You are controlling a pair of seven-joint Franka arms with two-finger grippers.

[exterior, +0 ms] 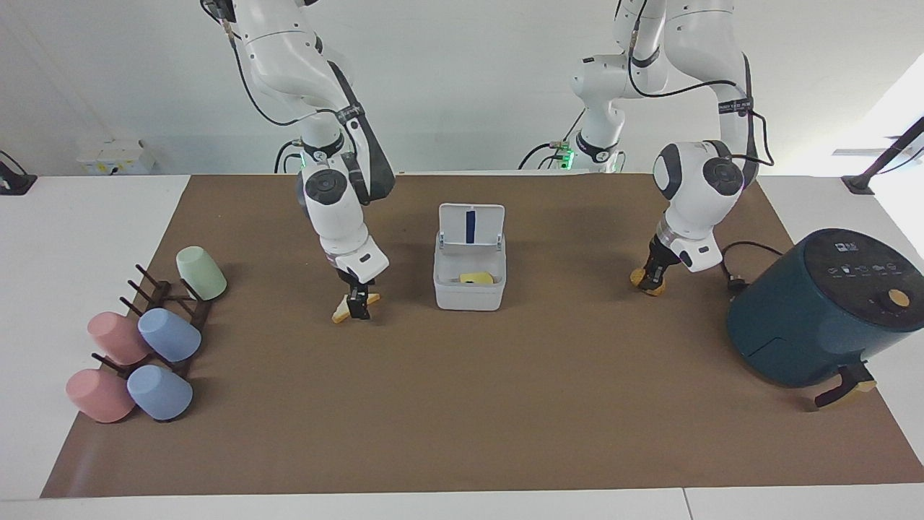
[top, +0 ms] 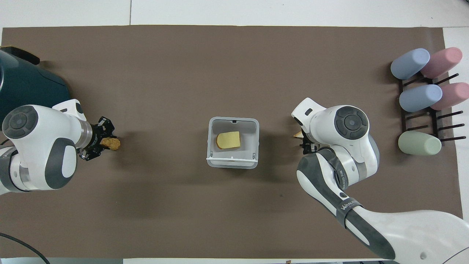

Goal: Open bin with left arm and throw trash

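Reaching down with the right hand onto the bread slice, which is lying on the surface beside the bin, toward the right arm's end. Keeping this hand spread, not yet pinching the slice. Lowering the left hand at the same time onto the nugget, well apart from the bin toward the left arm's end, near the air fryer. Having this hand closed on the nugget.

Standing with the lid already upright, and holding the cheese chunk inside, so probably finishing the opening step and now working on the two remaining pieces.

Judging both pieces as light toys. Expecting the slice to be thin and flat, so taking it across its two long edges, near the middle, and not by a corner, where turning in the grip is likely. Expecting the nugget to be lumpy and perhaps rolling, so pinching across its narrow width, low and centred.
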